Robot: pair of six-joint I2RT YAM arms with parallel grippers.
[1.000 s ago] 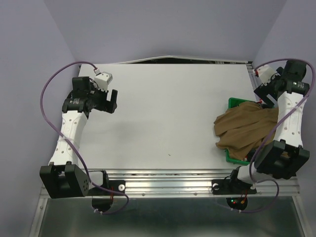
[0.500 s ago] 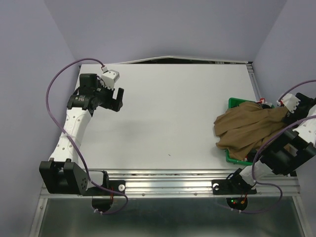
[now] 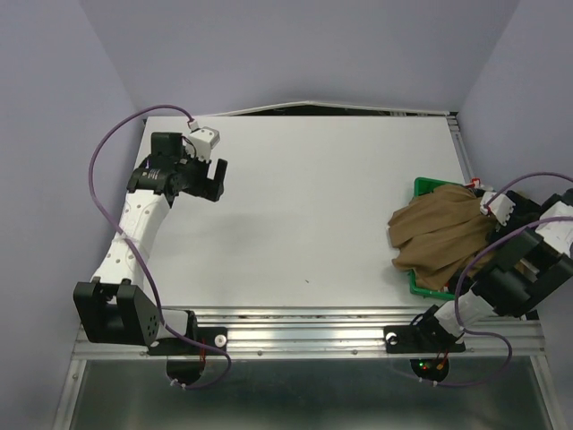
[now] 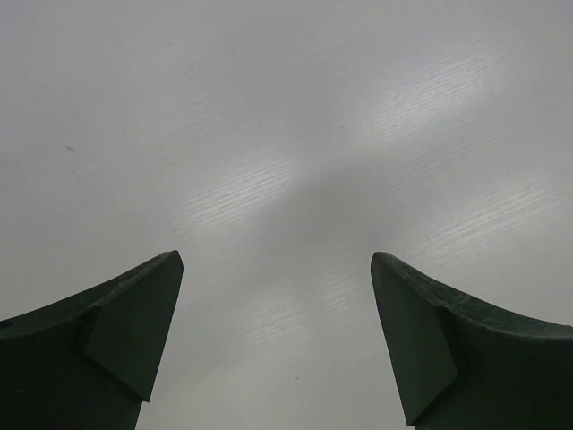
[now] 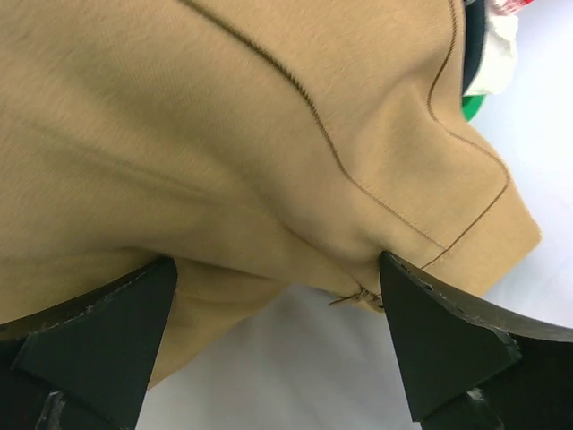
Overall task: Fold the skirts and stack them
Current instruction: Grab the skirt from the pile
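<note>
Top external view: plain tan-brown cloth skirt (image 3: 443, 235) lies heaped over the green plastic tray (image 3: 418, 187) at the right edge of the white counter (image 3: 304, 215), spilling left onto it. Right gripper (image 5: 277, 269) is spread wide, holding nothing, close over the skirt's hem. Left gripper (image 4: 276, 264) is spread wide, holding nothing, over the counter at far left.

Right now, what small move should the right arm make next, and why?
Probably lower the right gripper onto the tan skirt and close: its jaws stand open close over the cloth, holding nothing, and the skirt lies crumpled over the green tray, unfolded.
</note>
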